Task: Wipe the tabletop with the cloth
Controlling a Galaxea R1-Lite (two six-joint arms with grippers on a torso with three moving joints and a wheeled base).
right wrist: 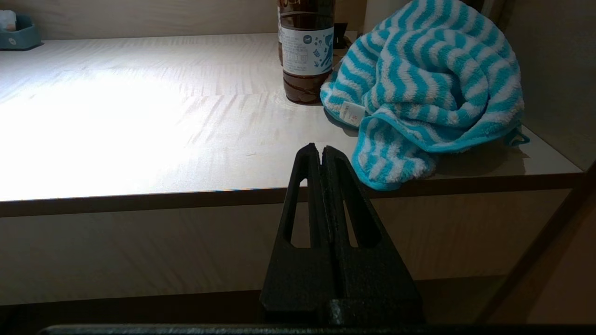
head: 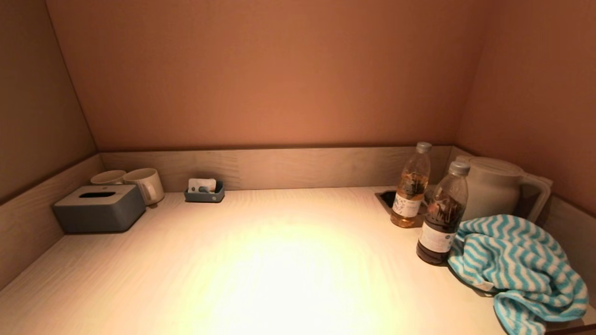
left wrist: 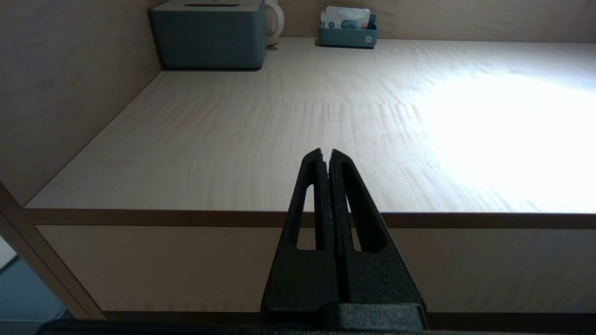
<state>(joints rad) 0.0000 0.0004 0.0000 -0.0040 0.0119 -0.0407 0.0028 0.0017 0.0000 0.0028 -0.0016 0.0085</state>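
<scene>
A blue and white striped cloth (head: 517, 267) lies crumpled at the front right corner of the light wooden tabletop (head: 260, 260). It also shows in the right wrist view (right wrist: 428, 83), one fold hanging over the front edge. My right gripper (right wrist: 322, 150) is shut and empty, below and in front of the table edge, just left of the cloth. My left gripper (left wrist: 326, 153) is shut and empty, in front of the table's left part. Neither arm shows in the head view.
Two drink bottles (head: 441, 218) (head: 410, 186) and a white kettle (head: 493, 186) stand beside the cloth. A grey tissue box (head: 100, 208), two mugs (head: 144, 184) and a small grey tray (head: 204, 191) sit at the back left. Low walls enclose three sides.
</scene>
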